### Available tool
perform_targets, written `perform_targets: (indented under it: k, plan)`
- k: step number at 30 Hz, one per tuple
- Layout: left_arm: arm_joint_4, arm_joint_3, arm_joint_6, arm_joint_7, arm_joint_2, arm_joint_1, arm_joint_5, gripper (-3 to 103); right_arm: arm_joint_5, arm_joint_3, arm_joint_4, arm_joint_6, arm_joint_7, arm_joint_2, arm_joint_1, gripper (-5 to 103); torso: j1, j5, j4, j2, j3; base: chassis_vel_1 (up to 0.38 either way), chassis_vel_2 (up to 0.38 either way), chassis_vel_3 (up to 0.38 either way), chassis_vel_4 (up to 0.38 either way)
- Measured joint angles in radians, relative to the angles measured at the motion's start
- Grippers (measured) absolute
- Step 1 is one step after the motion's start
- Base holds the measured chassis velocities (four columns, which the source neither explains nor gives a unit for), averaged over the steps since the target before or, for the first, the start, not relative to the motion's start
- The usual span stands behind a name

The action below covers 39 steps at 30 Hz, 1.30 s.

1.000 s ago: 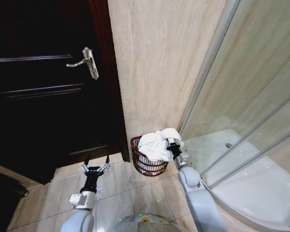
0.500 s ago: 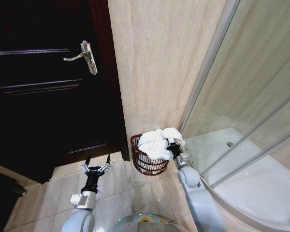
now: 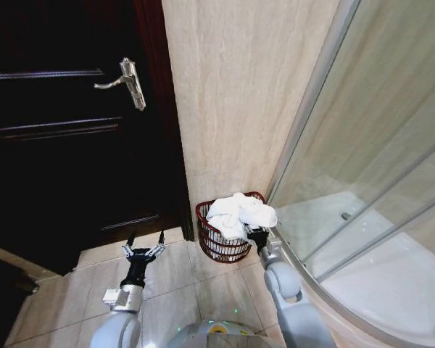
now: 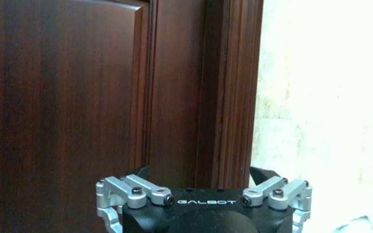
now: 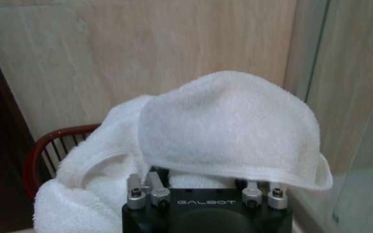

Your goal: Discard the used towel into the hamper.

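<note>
White terry cloth lies right against my right claw: in the right wrist view the towel folds over the top of the claw body and hides the fingertips, so I cannot tell whether they are apart or clamped. From the head view, that claw sits at the hamper's rim, at about 4 o'clock of the basket. The towel is heaped in the hamper, bulging well above the rim and lapping over the near right edge. The hamper, reddish-brown openwork, stands on the tiled floor in the corner, against the beige stone wall, with the dark wooden door at its 9 o'clock and the glass shower screen at its 3 o'clock.

My left claw hangs over the floor tiles, well apart from the hamper, at roughly its 8 o'clock, fingers spread apart and gripping nothing. The left wrist view faces the door panel and frame.
</note>
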Motion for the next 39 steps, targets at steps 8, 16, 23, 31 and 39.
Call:
perform_targets:
  k: [8, 16, 23, 31, 39]
  plan:
    - [-0.018, -0.001, 0.037, -0.001, -0.018, -0.02, 0.004, 100, 0.033, 0.056, 0.1, 0.014, 0.001, -0.04, -0.042, 95, 0.001, 0.0001, -0.0001, 0.003, 0.002, 0.0, 0.0, 0.0, 0.0]
    - [-0.005, 0.002, 0.031, -0.001, -0.031, -0.018, 0.012, 100, -0.052, 0.021, 0.124, 0.068, -0.037, -0.048, -0.071, 100, 0.002, -0.0001, -0.0002, 0.005, 0.003, 0.0, 0.0, 0.0, 0.0]
    - [-0.008, -0.024, 0.011, -0.003, -0.035, -0.006, 0.01, 100, -0.076, -0.078, -0.046, 0.027, -0.067, -0.065, 0.143, 100, 0.003, -0.0001, 0.0003, 0.006, 0.004, 0.0, 0.0, 0.0, 0.0]
    - [-0.04, -0.033, 0.011, -0.022, -0.064, -0.003, 0.027, 100, 0.022, -0.136, -0.238, -0.05, -0.063, -0.105, 0.297, 100, 0.003, -0.0001, -0.0002, 0.007, 0.004, 0.0, 0.0, 0.0, 0.0]
    - [-0.072, -0.033, 0.009, -0.027, -0.1, 0.011, 0.041, 100, 0.132, -0.176, -0.381, -0.207, -0.075, -0.133, 0.424, 100, 0.003, 0.0, 0.0005, 0.008, 0.005, 0.0, 0.0, 0.0, 0.0]
